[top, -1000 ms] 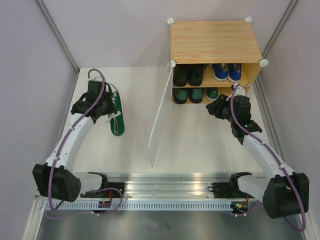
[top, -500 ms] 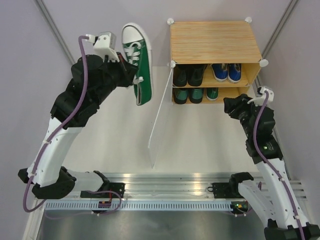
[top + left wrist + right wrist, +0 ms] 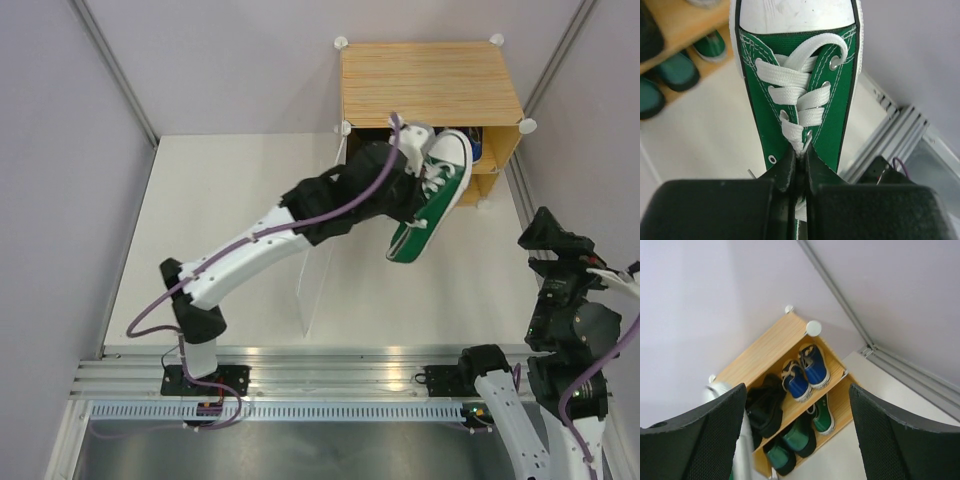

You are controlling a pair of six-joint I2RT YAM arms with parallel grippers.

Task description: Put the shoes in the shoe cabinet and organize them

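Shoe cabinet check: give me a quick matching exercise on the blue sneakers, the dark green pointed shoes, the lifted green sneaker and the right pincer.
1 blue sneakers
2 dark green pointed shoes
3 lifted green sneaker
4 right pincer

A open, empty
B lower level of shoe cabinet
C shut in left pincer
D upper level of shoe cabinet

Pairs: 1-D, 2-B, 3-C, 4-A

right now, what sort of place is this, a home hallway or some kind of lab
Probably a robot test cell, not a home: plain partition walls enclose a white table, both arms are bolted to a metal rail at its edge, and the shoe cabinet stands on the tabletop.
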